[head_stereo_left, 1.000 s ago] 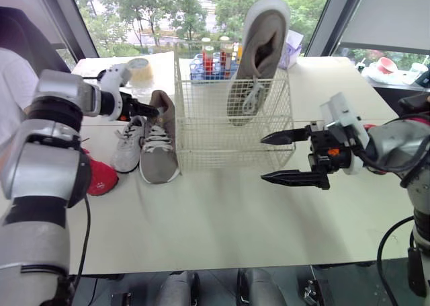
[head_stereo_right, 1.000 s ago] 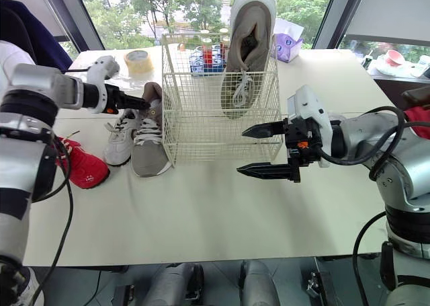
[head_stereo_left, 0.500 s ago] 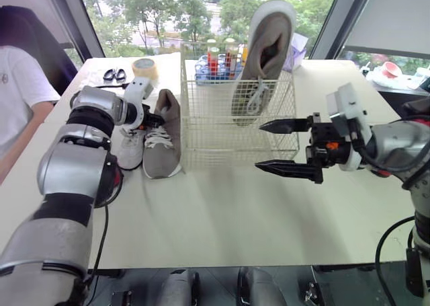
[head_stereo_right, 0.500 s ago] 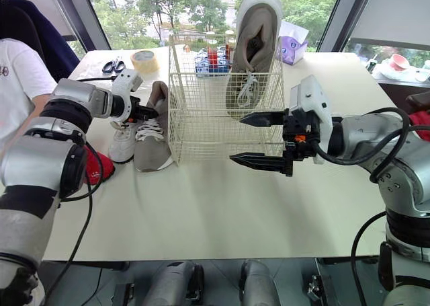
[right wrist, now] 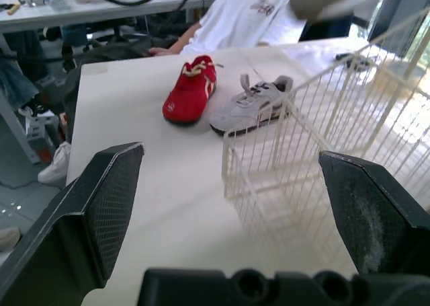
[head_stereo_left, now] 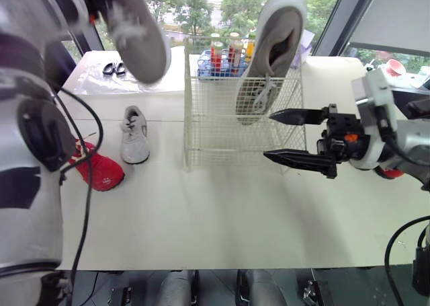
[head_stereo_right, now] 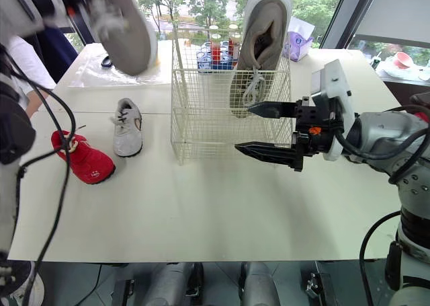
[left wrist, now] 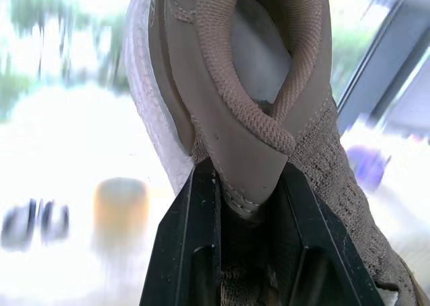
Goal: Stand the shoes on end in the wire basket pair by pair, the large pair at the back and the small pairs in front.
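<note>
The second large shoe (head_stereo_left: 138, 33) hangs high at 10 o'clock from the wire basket (head_stereo_left: 228, 144), its heel collar pinched in the left gripper (left wrist: 245, 178). The step in hand looks like the carry-over. Next it needs lowering toe-down beside its mate (head_stereo_left: 272, 50), which stands alone on end at the basket's 1 o'clock corner (the back). The right gripper (head_stereo_left: 269, 136) hovers spread wide at 4 o'clock. A small grey shoe (head_stereo_left: 134, 134) and a red shoe (head_stereo_left: 101, 171) lie at 9 o'clock.
</note>
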